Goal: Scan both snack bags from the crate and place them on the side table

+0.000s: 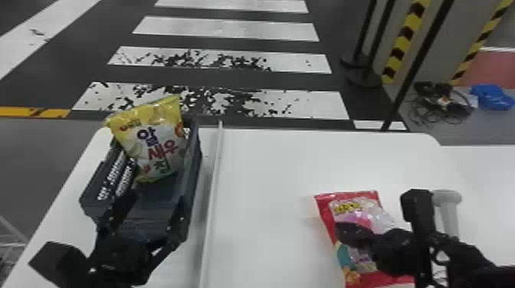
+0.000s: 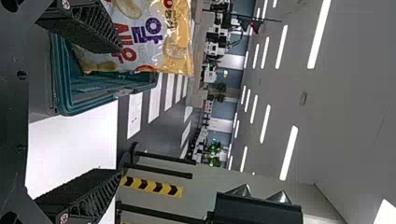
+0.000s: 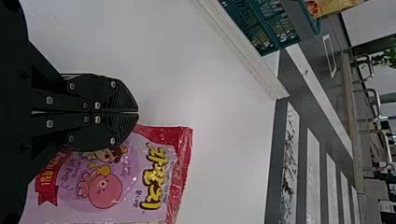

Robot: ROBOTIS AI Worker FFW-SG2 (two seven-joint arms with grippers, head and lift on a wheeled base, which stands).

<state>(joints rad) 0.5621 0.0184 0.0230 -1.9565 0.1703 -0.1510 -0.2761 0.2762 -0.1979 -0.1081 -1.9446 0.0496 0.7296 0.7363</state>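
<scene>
In the head view my left gripper [image 1: 150, 208] stands open over the near part of the dark crate [image 1: 194, 153]. The yellow snack bag [image 1: 161, 139] leans upright in the crate's far end, beyond the fingers. The left wrist view has my left gripper [image 2: 121, 111] with its fingers wide apart and the yellow bag [image 2: 154, 39] past one of them, not gripped. My right gripper [image 1: 343, 231] is over the red and pink snack bag [image 1: 356, 207] lying on the white table. In the right wrist view my right gripper [image 3: 138, 112] is shut with nothing held, beside the pink bag's [image 3: 105, 191] edge.
A raised white strip [image 1: 212, 191] runs along the table between crate and pink bag. Behind the right gripper stands a light grey object with a rounded top [image 1: 447, 199]. Black posts and a striped pillar [image 1: 402, 46] rise beyond the table.
</scene>
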